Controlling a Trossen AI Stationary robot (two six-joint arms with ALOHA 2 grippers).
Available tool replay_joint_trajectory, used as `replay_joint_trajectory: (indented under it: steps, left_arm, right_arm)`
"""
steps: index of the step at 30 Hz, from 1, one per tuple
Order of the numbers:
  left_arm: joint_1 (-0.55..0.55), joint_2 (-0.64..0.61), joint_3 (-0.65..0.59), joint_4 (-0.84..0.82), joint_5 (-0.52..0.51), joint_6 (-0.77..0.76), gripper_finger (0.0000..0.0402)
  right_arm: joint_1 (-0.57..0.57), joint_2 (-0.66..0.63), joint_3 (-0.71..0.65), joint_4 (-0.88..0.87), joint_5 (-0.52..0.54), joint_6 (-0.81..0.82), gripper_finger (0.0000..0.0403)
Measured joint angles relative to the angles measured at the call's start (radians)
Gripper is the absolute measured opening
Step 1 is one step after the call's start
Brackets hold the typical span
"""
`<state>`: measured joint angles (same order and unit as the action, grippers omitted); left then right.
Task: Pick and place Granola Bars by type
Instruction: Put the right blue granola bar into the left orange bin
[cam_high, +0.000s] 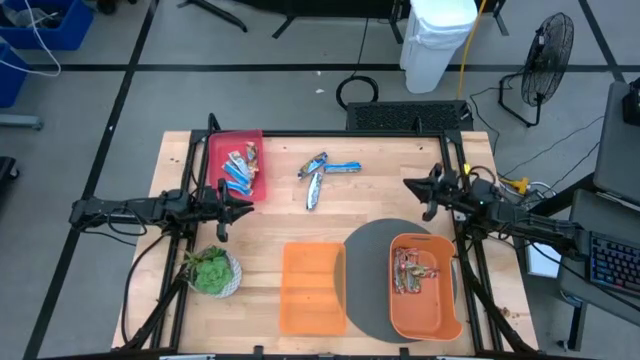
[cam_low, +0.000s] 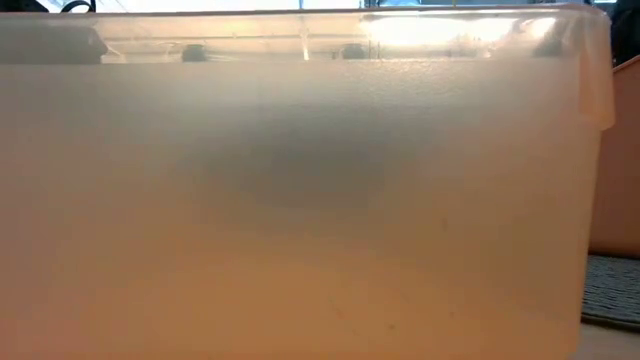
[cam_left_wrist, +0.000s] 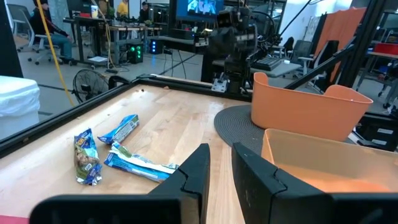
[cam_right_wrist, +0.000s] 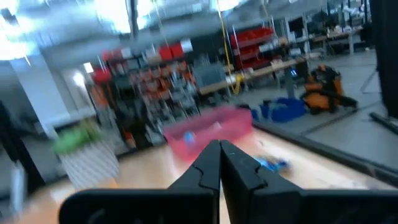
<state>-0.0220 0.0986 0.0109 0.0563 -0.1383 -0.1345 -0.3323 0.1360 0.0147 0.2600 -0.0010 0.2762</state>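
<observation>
Pressed right up against the low camera is the pale orange wall of a translucent bin (cam_low: 300, 230), which fills almost that whole view.

From above, my left gripper (cam_high: 236, 200) hangs at the left side of the wooden table (cam_high: 380, 200), just beside the near right corner of the red tray (cam_high: 222, 150). Its two dark fingers (cam_left_wrist: 193, 171) stand a little apart with nothing between them. Three loose granola bars (cam_high: 322, 175) lie in a small cluster on the bare wood near the table's far middle, ahead of this gripper and apart from it; they are blue and silvery wrappers, two touching or overlapping, and I cannot tell exactly which.

My right gripper (cam_high: 428, 192) waits at the right side of the table, near the far edge of the dark round mat (cam_high: 368, 270). Its fingers (cam_right_wrist: 205, 165) are pressed fully together and hold nothing.

Containers, from left to right:
- The red tray sits at the far left and holds a few bars in blue wrappers (cam_high: 238, 175), with a brownish one at its far end.
- A flat orange bin (cam_high: 312, 290) at the near middle shows only its own floor.
- A deeper orange tub (cam_high: 440, 318) stands on the round mat and holds several tan and reddish-brown bars (cam_high: 410, 268).

A green leafy plant (cam_high: 210, 270) in a white bowl sits near the table's left front corner, below my left arm.
</observation>
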Motion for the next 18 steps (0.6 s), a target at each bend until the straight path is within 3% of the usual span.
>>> replay_joint_trajectory:
  steps: [13,18]
  left_arm:
    - [0.000,0.000,0.000,0.000,0.000,0.000,0.0072]
    - [0.000,0.000,0.000,0.000,0.000,0.000,0.0072]
  right_arm:
    - [0.000,0.005,0.000,0.116,0.000,0.022,0.0000]
    - [0.000,0.088,0.027,0.131,0.003,0.011,0.0000]
